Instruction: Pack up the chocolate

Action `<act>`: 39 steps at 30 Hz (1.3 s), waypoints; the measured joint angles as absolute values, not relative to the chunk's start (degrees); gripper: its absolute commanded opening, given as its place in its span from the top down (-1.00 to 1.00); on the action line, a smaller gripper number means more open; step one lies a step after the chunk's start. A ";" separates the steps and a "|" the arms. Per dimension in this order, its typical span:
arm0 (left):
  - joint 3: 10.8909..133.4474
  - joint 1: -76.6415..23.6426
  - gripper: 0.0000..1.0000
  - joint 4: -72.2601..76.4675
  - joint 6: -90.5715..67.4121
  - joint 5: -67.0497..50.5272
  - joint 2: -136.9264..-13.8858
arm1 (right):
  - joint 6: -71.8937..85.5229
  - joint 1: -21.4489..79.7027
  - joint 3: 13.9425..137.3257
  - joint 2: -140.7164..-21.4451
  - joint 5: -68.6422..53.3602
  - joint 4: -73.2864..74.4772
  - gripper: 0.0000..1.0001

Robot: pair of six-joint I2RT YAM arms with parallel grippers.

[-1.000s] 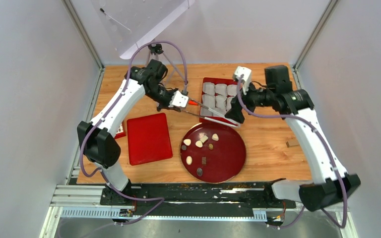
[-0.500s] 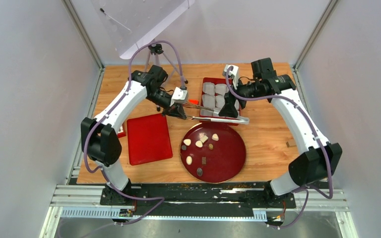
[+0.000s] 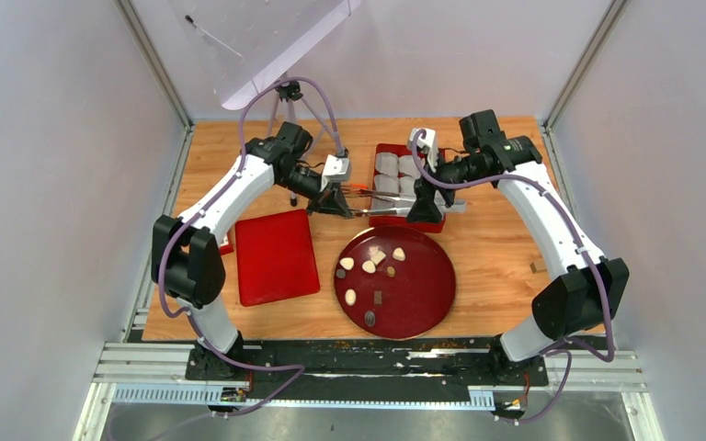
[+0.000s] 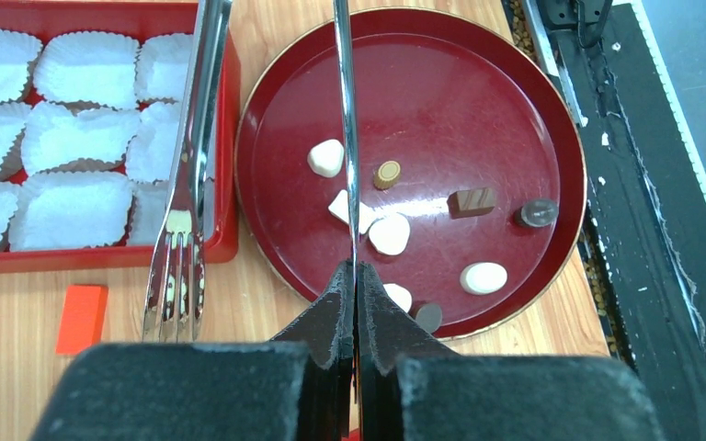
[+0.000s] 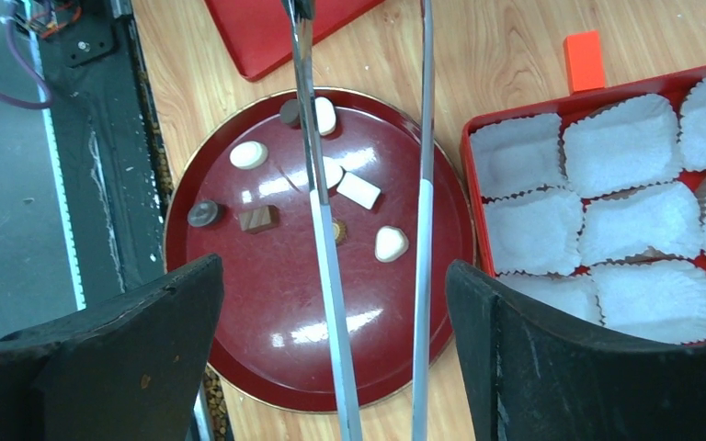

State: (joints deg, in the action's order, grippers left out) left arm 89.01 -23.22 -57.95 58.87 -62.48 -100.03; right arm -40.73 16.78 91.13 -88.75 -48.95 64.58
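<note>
Your left gripper pinches one arm of the tongs. Your right gripper gapes around both arms, holding nothing. All the chocolate sits on the round plate. The paper cups on its far side are empty, so nothing is packed yet.

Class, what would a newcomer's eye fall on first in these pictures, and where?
Metal tongs stretch between the grippers: the left gripper is shut on one blade, and the right gripper, fingers open, flanks both. Near them, white and brown chocolates dot a round red plate, beside a red tray of white paper cups.
</note>
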 measured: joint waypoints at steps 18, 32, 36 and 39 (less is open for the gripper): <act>92.12 -23.16 1.00 -62.11 63.13 -63.46 -101.97 | -47.03 16.82 92.09 -94.96 -49.39 63.77 -0.38; 92.84 -23.22 1.00 -61.95 59.94 -66.04 -104.09 | -48.16 17.43 90.30 -95.04 -52.18 64.23 -0.26; 93.12 -23.22 1.00 -62.02 59.68 -66.54 -105.06 | -48.12 17.56 89.73 -95.04 -51.94 64.10 -0.02; 93.12 -23.22 1.00 -61.98 59.66 -67.00 -105.25 | -48.07 17.54 89.58 -95.04 -51.70 63.90 0.14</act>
